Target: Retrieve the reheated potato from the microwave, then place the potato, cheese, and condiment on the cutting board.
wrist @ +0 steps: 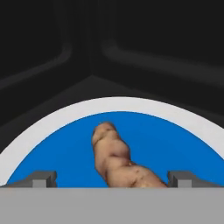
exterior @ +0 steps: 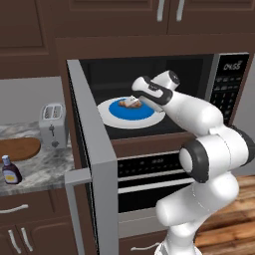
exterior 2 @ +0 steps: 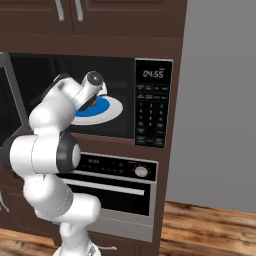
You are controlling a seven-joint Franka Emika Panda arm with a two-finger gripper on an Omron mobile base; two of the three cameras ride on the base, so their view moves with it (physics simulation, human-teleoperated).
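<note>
Reaching into the microwave (exterior: 149, 74), we hold our gripper (wrist: 112, 180) spread wide, a fingertip (wrist: 43, 179) either side of the potato (wrist: 118, 158), low centre on the blue-and-white plate (wrist: 183, 131).

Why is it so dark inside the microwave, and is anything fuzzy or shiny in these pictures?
Hand view: the microwave walls are near black with faint grey sheen, while the potato and blue plate look bright and sharp. Left base view: evenly lit, no hard shadows; the potato is small and slightly soft. Right base view: no glare on the clock display, digits readable.
</note>
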